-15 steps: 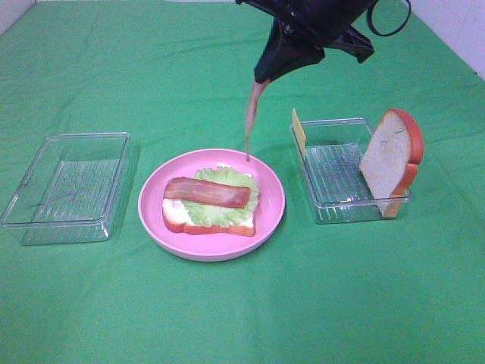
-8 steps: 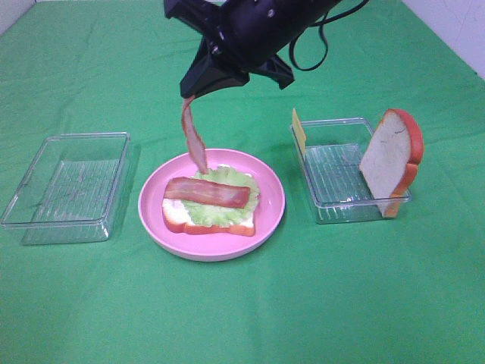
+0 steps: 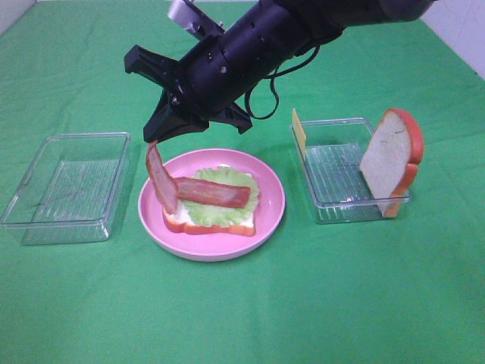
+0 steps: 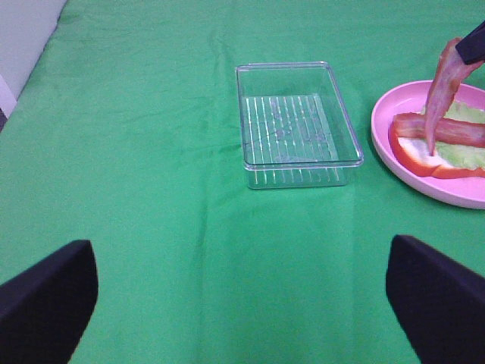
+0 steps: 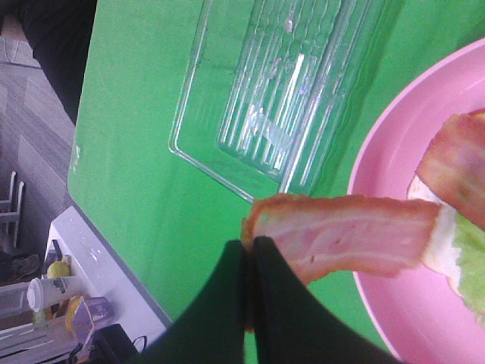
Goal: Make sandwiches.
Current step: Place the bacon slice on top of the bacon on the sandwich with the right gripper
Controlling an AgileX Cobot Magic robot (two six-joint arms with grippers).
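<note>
On the pink plate (image 3: 270,203) lies a white bread slice (image 3: 173,215) with a lettuce leaf (image 3: 224,177) and a bacon strip (image 3: 216,192) on it. My right gripper (image 3: 154,141) reaches across over the plate's left edge, shut on a second bacon strip (image 3: 162,182) that hangs down, its lower end touching the bread. The right wrist view shows the shut gripper (image 5: 250,250) pinching this strip (image 5: 345,235). A second bread slice (image 3: 390,159) and a yellow cheese slice (image 3: 299,131) stand in the right tray (image 3: 333,208). My left gripper (image 4: 242,303) is open and empty.
An empty clear ribbed tray (image 3: 68,186) sits left of the plate on the green cloth; it also shows in the left wrist view (image 4: 295,121) and the right wrist view (image 5: 288,83). The plate (image 4: 462,191) lies beside it.
My right arm has swung left and down across the plate with the hanging bacon strip, from above the plate's far right edge to its left edge. The strip's end now rests on the bread.
</note>
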